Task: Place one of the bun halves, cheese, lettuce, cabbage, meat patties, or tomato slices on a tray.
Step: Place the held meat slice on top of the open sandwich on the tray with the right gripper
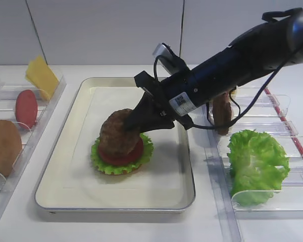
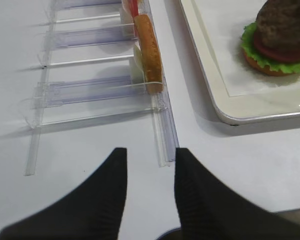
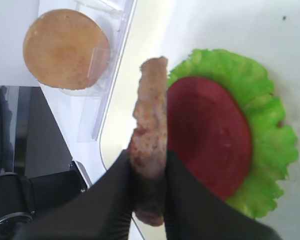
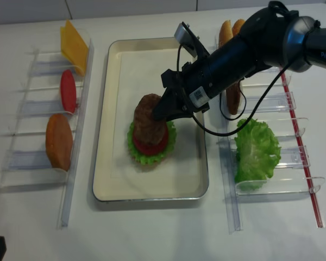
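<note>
The right pincer (image 1: 141, 120) is clamped on a meat patty (image 1: 118, 132), holding it on edge, tilted over the tomato slice (image 3: 210, 135) and lettuce (image 1: 145, 151) stacked on a bun half inside the tray (image 1: 81, 196). The left pincer (image 2: 149, 172) hangs apart over the counter (beside a clear rack (image 2: 90, 92)). Risk: released while this steep, the patty could roll off the stack or drag the tomato askew.
</note>
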You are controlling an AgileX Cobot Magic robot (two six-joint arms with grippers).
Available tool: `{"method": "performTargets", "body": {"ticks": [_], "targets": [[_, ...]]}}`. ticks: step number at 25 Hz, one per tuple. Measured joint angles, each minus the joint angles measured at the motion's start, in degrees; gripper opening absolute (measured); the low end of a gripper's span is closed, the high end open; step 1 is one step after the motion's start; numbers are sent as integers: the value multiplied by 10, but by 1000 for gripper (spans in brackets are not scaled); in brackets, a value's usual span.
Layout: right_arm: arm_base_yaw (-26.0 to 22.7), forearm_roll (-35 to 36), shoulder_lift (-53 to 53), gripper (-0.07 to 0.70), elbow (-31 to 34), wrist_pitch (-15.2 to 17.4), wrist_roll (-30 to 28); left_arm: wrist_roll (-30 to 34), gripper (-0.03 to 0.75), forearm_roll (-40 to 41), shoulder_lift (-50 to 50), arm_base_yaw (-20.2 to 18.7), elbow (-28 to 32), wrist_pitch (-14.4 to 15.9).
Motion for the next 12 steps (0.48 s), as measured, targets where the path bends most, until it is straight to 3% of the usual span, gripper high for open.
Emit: {"method": "performTargets", "body": {"ticks": [8,12], "targets": [[0,64,8,133,0,32,-26,0,239,1,0,0,0,0],[1,50,13,133,0,37,-28,0,239,1,0,0,0,0]]}}
